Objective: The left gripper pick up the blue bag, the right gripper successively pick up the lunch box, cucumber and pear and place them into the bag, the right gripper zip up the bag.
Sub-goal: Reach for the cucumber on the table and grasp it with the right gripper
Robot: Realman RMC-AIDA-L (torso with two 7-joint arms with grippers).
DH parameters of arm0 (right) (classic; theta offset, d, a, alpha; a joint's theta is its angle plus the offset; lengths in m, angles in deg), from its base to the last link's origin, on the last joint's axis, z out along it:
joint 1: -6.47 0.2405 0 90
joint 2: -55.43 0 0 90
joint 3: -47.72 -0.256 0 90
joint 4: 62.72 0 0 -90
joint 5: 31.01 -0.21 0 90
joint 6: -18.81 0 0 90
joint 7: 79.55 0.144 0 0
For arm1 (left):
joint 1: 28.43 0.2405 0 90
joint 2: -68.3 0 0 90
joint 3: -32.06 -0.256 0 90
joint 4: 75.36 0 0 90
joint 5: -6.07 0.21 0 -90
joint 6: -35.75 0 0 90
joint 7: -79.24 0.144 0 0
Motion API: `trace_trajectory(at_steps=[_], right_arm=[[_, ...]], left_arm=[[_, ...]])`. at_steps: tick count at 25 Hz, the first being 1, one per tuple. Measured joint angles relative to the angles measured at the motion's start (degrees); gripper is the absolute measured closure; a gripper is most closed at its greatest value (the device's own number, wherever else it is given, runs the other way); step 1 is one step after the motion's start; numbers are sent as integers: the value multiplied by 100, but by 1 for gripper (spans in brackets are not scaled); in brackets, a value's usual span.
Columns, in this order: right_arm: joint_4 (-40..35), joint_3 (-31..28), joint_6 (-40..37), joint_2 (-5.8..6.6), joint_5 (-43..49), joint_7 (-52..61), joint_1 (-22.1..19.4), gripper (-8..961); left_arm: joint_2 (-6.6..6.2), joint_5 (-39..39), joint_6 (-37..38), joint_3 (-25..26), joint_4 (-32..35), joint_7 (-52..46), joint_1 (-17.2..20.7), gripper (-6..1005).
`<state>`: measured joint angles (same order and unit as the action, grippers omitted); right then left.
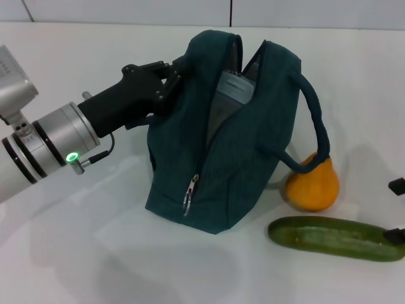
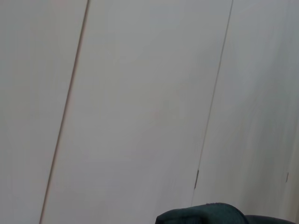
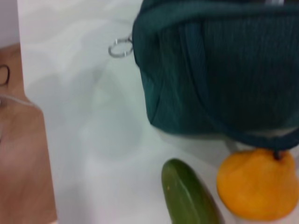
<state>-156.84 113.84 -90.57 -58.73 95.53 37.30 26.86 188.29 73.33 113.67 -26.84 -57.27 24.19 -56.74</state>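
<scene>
The blue bag (image 1: 221,158) stands upright on the white table with its top gaping open. My left gripper (image 1: 168,79) is shut on the bag's upper left edge. The lunch box (image 1: 237,88) shows inside the opening. The pear (image 1: 311,185) sits just right of the bag, under one handle loop. In front of the pear lies the cucumber (image 1: 335,237). Only two black tips of my right gripper (image 1: 397,210) show at the frame's right edge, apart, by the cucumber's right end. The right wrist view holds the bag (image 3: 219,70), cucumber (image 3: 187,196) and pear (image 3: 257,186).
The zipper's metal ring pull (image 1: 188,201) hangs low on the bag's front end, also seen as a ring (image 3: 120,47). The table edge and a brown floor (image 3: 23,140) appear in the right wrist view. The left wrist view shows wall panels and a bit of bag fabric (image 2: 205,214).
</scene>
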Motion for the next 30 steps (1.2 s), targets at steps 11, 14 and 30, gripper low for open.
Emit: trace_trajectory(at_steps=[11, 14, 30], right_arm=[[539, 1145, 640, -60, 689, 26, 267, 131], [798, 1383, 806, -118, 935, 56, 415, 139], [1364, 2212, 1396, -158, 1194, 561, 869, 186]], left_arm=[[-3, -19, -31, -9, -7, 4, -17, 916], [-3, -20, -42, -16, -6, 4, -22, 916], [-13, -7, -43, -17, 5, 11, -79, 915]])
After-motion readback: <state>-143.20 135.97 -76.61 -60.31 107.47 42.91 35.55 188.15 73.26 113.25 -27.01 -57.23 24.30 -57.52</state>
